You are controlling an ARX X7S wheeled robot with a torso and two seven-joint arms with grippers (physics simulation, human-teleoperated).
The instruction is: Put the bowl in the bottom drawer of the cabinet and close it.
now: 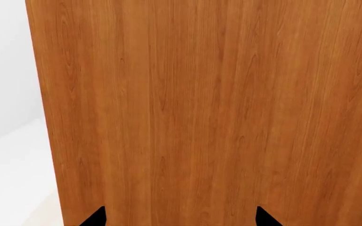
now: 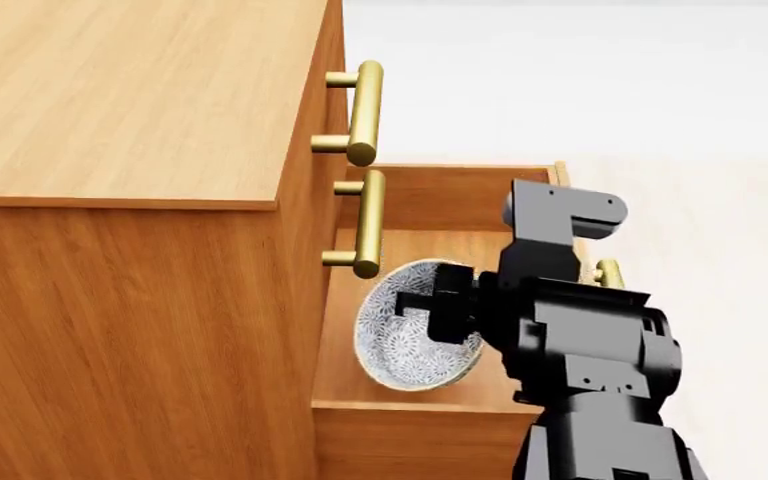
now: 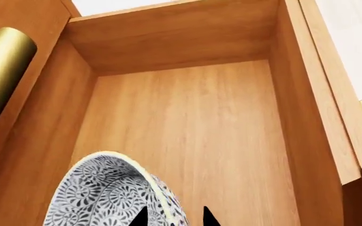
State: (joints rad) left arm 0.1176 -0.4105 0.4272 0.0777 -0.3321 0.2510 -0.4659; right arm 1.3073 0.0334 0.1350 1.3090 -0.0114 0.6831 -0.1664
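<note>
The cabinet fills the left of the head view, and its wood side fills the left wrist view. The bottom drawer is pulled out, its bare floor showing. The bowl, white with a blue-grey leaf pattern, hangs tilted on its side inside the drawer's opening. My right gripper is shut on the bowl's rim, one fingertip inside and one outside. My left gripper is open, close to the cabinet's side, and holds nothing; it is out of the head view.
Two upper drawers are shut, their brass bar handles jutting out over the open drawer. The bottom drawer's own handle shows past my right arm. Pale floor lies beyond.
</note>
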